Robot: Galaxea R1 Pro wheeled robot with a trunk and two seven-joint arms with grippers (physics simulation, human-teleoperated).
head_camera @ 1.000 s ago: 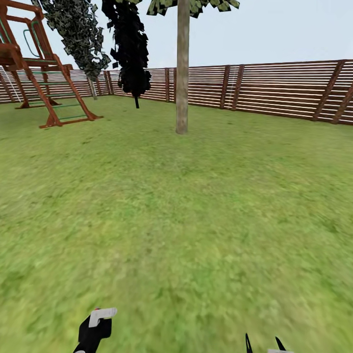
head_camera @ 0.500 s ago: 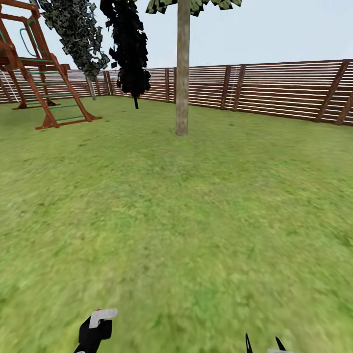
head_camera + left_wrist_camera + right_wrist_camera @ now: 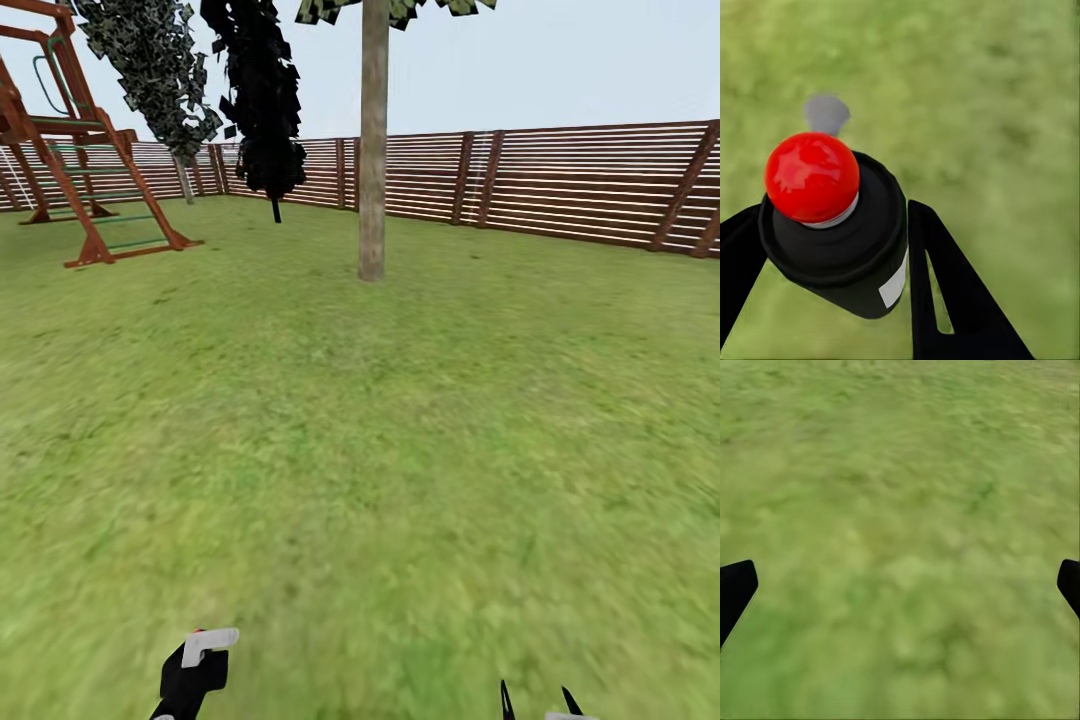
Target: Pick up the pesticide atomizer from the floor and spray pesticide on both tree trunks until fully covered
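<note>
Out on the lawn, the left gripper has its jaws closed on the pesticide atomizer, a small black bottle with a red cap and a whitish label, its black fingers pressed against either side of the body. In the head view the atomizer sits low at the left edge of the scene, held above the grass with its pale nozzle pointing ahead. The right gripper has its jaws spread wide with nothing between them but blurry grass beneath. Well ahead stands a tree trunk, straight and pale, rooted in the lawn in front of the brown slatted fence. Farther left are two dark-foliaged trees and a red-brown wooden climbing frame.
</note>
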